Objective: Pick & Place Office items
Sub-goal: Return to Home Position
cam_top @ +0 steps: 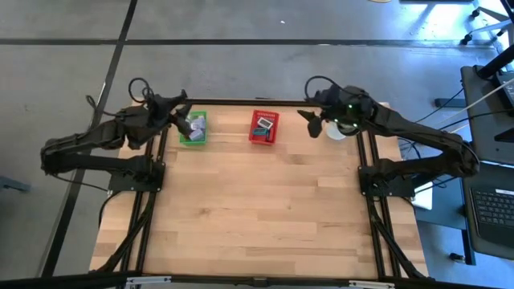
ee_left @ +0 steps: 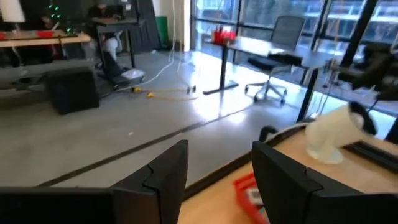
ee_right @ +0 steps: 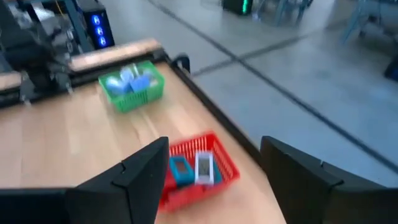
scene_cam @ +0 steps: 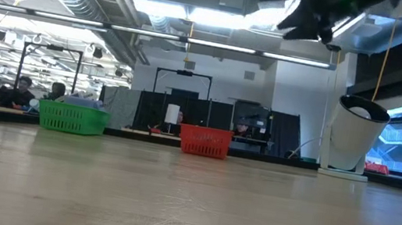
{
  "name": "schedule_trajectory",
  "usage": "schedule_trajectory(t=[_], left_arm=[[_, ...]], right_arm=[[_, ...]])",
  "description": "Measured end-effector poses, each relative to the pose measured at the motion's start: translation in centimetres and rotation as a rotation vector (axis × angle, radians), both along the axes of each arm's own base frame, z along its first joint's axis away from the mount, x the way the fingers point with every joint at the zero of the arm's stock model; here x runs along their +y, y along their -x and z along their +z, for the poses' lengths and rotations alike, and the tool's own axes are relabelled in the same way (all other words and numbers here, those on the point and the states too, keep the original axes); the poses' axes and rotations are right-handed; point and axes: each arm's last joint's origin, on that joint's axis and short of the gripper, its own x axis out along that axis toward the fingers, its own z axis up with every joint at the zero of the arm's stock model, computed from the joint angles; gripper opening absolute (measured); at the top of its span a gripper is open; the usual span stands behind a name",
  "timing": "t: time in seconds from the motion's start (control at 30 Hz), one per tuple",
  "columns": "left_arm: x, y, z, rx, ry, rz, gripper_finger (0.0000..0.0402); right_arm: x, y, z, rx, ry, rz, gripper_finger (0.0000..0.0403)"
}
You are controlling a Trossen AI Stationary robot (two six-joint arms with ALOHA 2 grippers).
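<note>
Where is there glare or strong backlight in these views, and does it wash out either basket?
Low view: the ceiling lights glare brightly, leaving the right arm a dark silhouette, yet the green basket and red basket are clearly lit. Left wrist view: window daylight makes a bright sheen on the floor. High view: even light, no glare on the table.

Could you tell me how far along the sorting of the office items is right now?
Done: the office items in sight lie inside the green basket and the red basket. In hand: nothing; the left end effector, over the green basket, and the right end effector, beside the white lamp-like cylinder, are open and empty. Left: seemingly only parking the arms.
</note>
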Motion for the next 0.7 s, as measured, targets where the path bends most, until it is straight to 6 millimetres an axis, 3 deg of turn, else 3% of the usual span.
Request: schedule_trajectory(t=[0.2, 0.43, 0.57, 0.7], left_arm=[[-0.6, 4.3, -0.6, -0.026, 0.057, 0.109, 0.0173], [-1.5, 8.9, -2.0, -0.123, 0.085, 0.104, 0.0173], [-1.6, 9.4, -4.3, -0.169, 0.101, 0.107, 0.0173], [-1.5, 8.4, -6.9, -0.227, 0.103, 0.099, 0.0173]], right_arm=[[0.5, 1.9, -0.6, 0.096, -0.092, -0.067, 0.0259], [0.7, 2.4, -1.1, 0.152, -0.147, -0.094, 0.0259], [0.7, 2.4, -1.2, 0.159, -0.145, -0.092, 0.0259], [0.7, 2.4, -1.2, 0.160, -0.145, -0.091, 0.0259]])
